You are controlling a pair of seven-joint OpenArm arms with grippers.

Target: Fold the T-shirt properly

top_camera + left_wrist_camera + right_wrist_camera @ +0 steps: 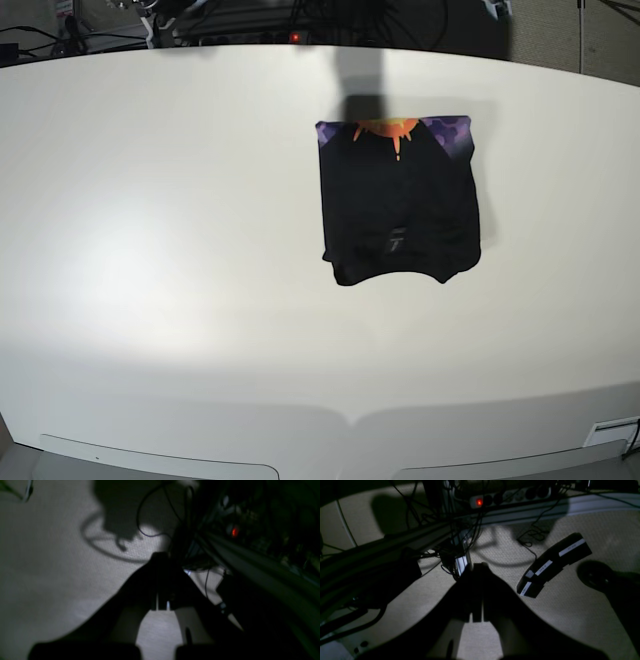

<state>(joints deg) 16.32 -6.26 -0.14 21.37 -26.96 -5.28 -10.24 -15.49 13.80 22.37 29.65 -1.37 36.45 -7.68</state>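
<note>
Both the left gripper (160,580) and right gripper (477,592) are pressed together, empty, off the surface (180,250), well away from the folded T-shirt (400,205); neither looks nearer.

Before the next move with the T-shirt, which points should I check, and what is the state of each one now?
1. T-shirt folded into a compact rectangle on the table: ok.
2. Edges tidy: not ok, the near hem is wavy and a strip of print shows at the far edge.
3. Left gripper shut and holding nothing: ok.
4. Right gripper shut and holding nothing: ok.
5. Both arms away from the shirt: ok, neither appears in the base view.
6. Layers inside lie flat: cannot tell.
</note>
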